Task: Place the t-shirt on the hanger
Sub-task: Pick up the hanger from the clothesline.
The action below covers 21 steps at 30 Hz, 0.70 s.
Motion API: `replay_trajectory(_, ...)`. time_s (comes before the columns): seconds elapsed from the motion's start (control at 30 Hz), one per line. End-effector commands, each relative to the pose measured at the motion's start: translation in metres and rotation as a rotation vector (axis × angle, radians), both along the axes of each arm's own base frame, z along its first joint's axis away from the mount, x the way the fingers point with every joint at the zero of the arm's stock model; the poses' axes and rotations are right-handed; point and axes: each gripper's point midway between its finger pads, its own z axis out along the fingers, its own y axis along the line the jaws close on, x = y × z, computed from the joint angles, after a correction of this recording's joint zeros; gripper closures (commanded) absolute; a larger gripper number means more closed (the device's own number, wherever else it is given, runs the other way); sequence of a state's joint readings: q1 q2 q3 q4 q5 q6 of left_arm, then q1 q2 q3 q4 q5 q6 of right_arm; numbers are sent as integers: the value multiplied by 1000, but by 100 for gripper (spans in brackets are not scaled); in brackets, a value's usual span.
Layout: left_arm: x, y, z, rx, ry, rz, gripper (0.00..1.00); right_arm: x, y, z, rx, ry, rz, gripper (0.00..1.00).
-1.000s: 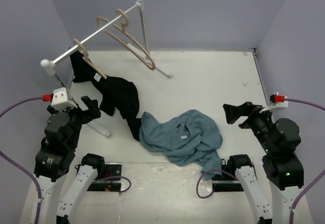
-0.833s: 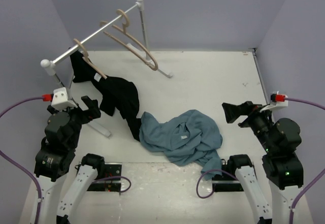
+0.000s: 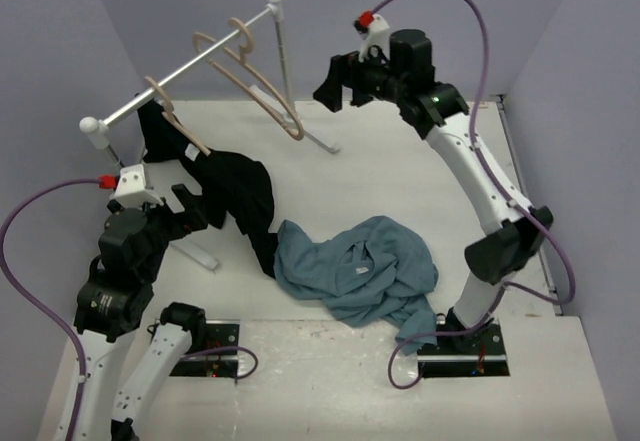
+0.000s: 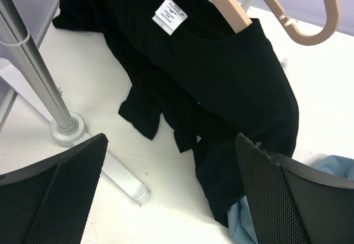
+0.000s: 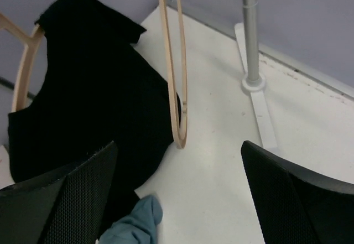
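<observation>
T-shirt [image 3: 355, 266] lies crumpled, soft; hanger [image 5: 180, 138] thin, curved, tan.

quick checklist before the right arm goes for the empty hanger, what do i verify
1. right tool open and empty: ok.
2. hanger bare, hanging on the rail: ok.
3. Hanger lined up between the right tool's fingers in the right wrist view: ok, not touched yet.
4. Gap from right tool to hanger: cannot tell.
5. t-shirt crumpled on the table, apart from the hanger: ok.
6. left tool open, by the black garment, out of the way: ok.
</observation>
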State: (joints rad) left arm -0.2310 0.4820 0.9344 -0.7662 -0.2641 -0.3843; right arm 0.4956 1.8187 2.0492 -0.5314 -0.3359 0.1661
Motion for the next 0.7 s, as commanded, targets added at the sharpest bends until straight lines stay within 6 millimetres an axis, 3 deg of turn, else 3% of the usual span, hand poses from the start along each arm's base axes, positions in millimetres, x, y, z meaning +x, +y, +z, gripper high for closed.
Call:
replay_trajectory(0.0,4,-2,4,-20,-16,4,0,11,38,-26,-142,-21,19,9)
replay_trajectory(0.03,5,-2,2,-18,-9,1,0,16,45,-23,-141,-36,19,10)
replay_trajectory(0.07,5,-3,1,-16,0,-2,0,22,52,-37,-157,-18,26,12)
replay_trajectory(0.13,6,-3,-1,-13,13,-4,0,27,63,-44,-163,-27,29,16)
replay_trajectory(0.23,5,-3,-2,-13,16,-6,0,35,67,-48,-170,-49,9,39)
replay_trajectory(0.33,4,-3,-1,-12,13,-8,0,44,66,-54,-178,-67,-21,88)
replay_trajectory(0.43,4,-4,-1,-13,14,-10,0,47,66,-54,-174,-77,-28,88)
replay_trajectory(0.53,3,-4,-2,-10,20,-12,0,48,67,-52,-164,-83,-30,100)
replay_trajectory(0.67,4,-5,-2,-9,22,-20,0,47,67,-43,-140,-100,-34,100)
